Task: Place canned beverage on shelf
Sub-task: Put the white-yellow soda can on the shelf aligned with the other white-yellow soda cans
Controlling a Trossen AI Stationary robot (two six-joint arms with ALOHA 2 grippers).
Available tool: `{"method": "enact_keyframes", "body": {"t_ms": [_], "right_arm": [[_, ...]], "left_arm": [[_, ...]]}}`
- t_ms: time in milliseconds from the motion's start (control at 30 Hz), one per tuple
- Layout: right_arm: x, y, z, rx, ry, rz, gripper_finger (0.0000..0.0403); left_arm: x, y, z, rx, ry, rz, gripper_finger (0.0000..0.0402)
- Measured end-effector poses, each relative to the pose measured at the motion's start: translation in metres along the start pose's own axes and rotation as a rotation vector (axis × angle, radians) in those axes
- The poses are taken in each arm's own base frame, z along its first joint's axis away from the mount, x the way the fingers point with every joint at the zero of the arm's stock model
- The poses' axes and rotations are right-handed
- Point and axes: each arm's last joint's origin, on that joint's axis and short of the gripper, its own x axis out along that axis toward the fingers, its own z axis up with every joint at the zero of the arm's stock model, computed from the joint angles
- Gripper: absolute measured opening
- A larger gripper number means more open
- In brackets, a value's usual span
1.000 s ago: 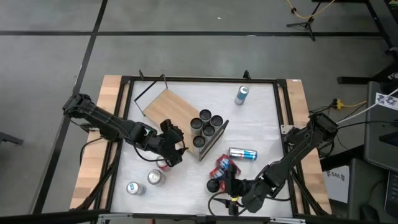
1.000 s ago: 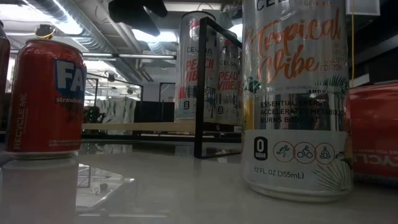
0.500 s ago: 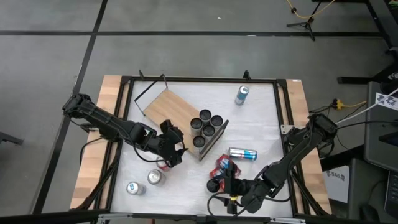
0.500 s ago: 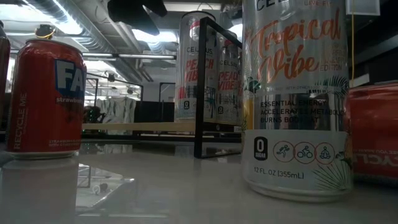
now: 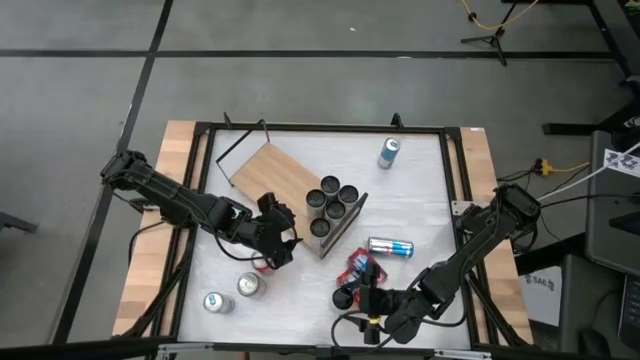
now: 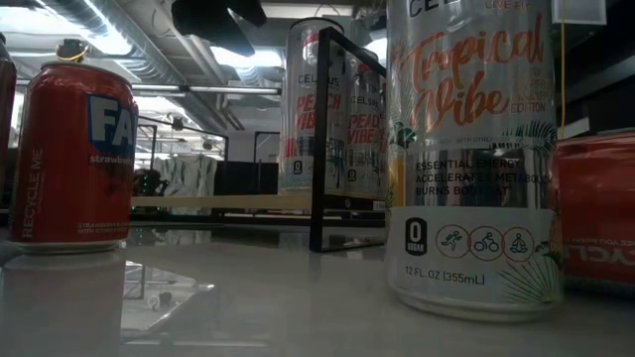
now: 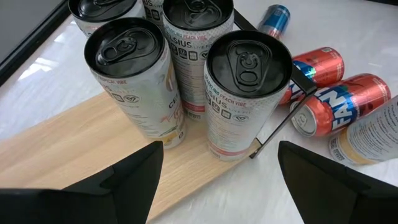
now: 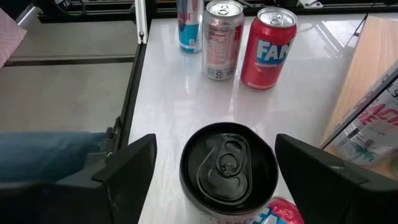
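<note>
The light-wood shelf lies slantwise mid-table on its black wire frame. Several black-topped white cans stand on its right end; they also show in the left wrist view. My left gripper is open and empty just near of the shelf, over an upright red can. My right gripper is open at the table's near edge. Its fingers stand on either side of an upright black-topped can, which rests on its base on the table. I see no contact.
Two red cans and a blue-and-silver can lie on their sides right of the shelf. A can is at the far right. Two cans stand near left. In the low view, a red can and a white can stand close.
</note>
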Motion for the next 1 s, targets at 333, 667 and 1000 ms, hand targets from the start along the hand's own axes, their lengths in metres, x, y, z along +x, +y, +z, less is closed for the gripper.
{"method": "enact_keyframes", "body": {"t_ms": [333,667,1000], "right_arm": [[0.0011,0.0003,-0.0011,-0.003,0.003,-0.002,0.0324],[0.0011,-0.0001,-0.0018,-0.009,0.009,-0.006,0.0324],[0.0011,-0.001,-0.0033,-0.02,0.022,-0.013,0.0324]], "left_arm": [[0.0,0.0,0.0,0.0,0.0,0.0,0.0312],[0.0001,0.0001,0.0,0.0,0.0,0.0,0.0312],[0.0001,0.0001,0.0,0.0,0.0,0.0,0.0312]]}}
